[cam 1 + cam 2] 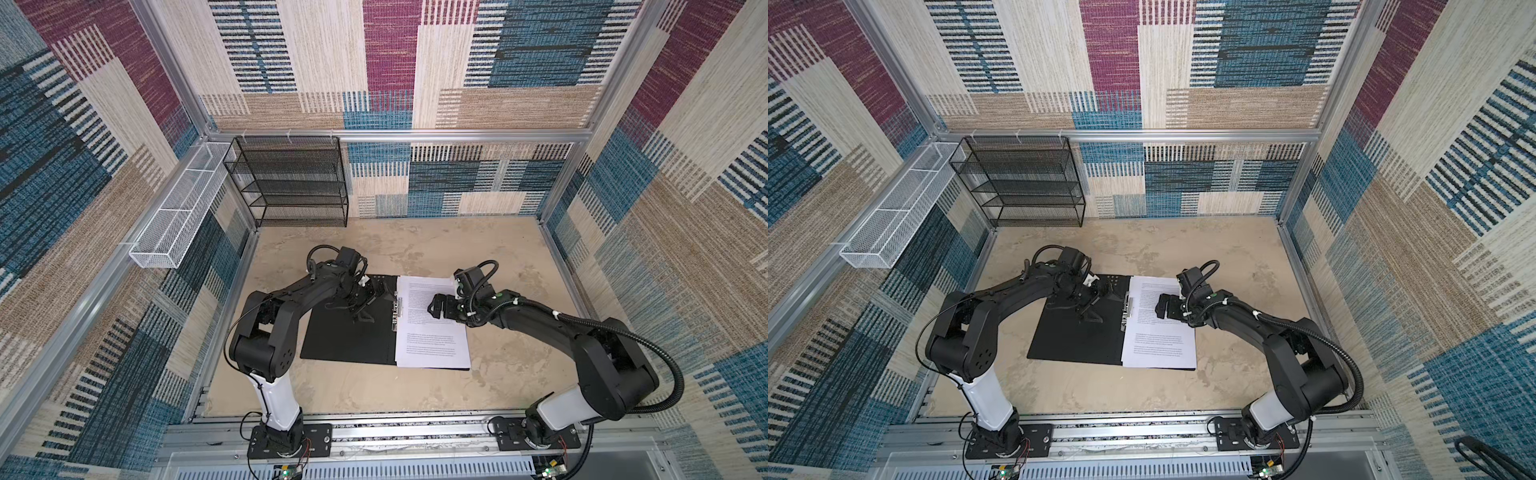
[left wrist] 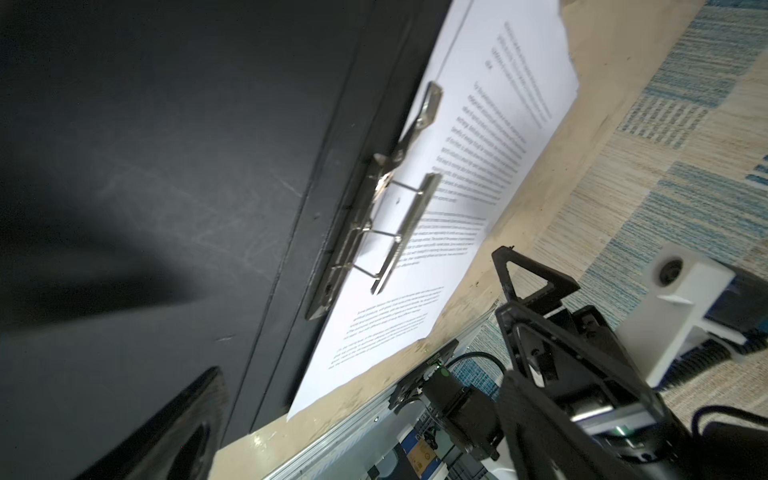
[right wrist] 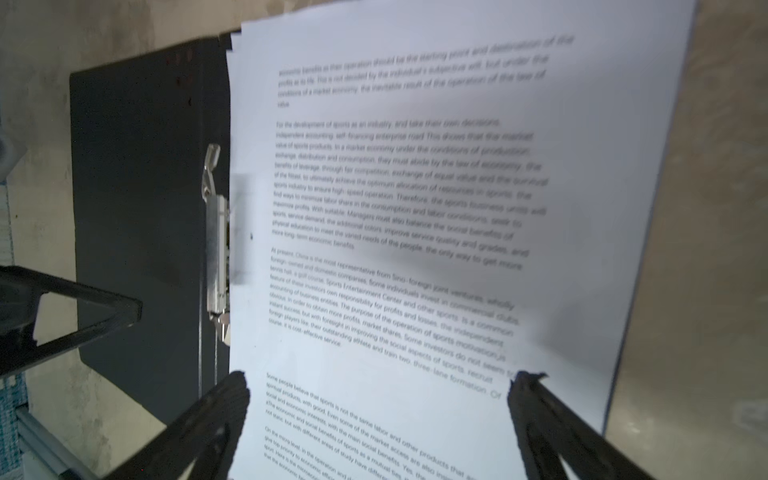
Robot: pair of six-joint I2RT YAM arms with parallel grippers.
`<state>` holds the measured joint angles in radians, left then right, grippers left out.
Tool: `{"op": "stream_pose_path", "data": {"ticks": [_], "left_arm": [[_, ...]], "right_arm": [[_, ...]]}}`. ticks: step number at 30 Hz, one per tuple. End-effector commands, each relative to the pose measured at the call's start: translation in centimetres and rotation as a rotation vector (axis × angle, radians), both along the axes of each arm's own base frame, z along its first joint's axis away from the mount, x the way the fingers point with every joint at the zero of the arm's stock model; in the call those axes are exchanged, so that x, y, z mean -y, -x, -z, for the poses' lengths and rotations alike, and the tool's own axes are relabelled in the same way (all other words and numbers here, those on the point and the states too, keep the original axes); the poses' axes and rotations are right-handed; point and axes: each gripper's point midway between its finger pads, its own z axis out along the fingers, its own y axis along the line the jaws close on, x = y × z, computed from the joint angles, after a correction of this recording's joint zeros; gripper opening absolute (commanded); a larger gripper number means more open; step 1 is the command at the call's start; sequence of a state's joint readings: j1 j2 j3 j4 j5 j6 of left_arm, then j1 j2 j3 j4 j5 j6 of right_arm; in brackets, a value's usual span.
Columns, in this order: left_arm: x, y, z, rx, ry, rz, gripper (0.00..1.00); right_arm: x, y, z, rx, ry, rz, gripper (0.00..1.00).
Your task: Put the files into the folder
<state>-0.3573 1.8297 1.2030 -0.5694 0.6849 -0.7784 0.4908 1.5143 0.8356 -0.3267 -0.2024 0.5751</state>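
The top sheet of the files [image 3: 415,199] carries printed English paragraphs: one opens "For the development of sports as an industry", another "At present, China is the most representative", a third "Some people believe that sports". In both top views its print is unreadable.

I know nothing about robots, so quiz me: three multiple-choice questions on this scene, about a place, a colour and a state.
1. Where do the files lie? A on the right half of the open folder; B on its left half; C in the air.
2. What colour is the folder's inside? A red; B black; C white.
3. How do the grippers' jaws stand? A both open; B both shut; C only one open.
Answers: 1 A, the sheets cover that half in both top views; 2 B, its bare half is black; 3 A, left gripper and right gripper both show spread fingers.
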Motion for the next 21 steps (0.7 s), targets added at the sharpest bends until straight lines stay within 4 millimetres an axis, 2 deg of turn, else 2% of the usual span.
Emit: {"op": "stream_pose_path", "data": {"ticks": [1, 4, 12, 17, 21], "left_arm": [[-0.4, 0.8, 1.5, -0.008, -0.019, 0.035, 1.0], [-0.7, 1.4, 2.7, -0.033, -0.04, 0.039, 1.0], [-0.8, 3.0, 4.2, -0.072, -0.058, 0.055, 1.0], [0.3, 4.4, 5.3, -0.1, -0.059, 0.08, 1.0], [0.8, 4.6, 5.4, -0.105, -0.048, 0.073, 1.0]], "right_arm": [[-1.0, -0.1, -0.1, 0.014, -0.041, 0.001, 1.0], [-1.3, 0.0, 0.8, -0.004, -0.039, -0.005, 1.0], [-2.9, -0.2, 2.3, -0.03, -0.053, -0.048, 1.0], [-4.0, -0.4, 2.2, -0.029, -0.062, -0.071, 1.0], [-4.4, -0.5, 1.6, -0.02, -0.067, -0.078, 1.0]]}}
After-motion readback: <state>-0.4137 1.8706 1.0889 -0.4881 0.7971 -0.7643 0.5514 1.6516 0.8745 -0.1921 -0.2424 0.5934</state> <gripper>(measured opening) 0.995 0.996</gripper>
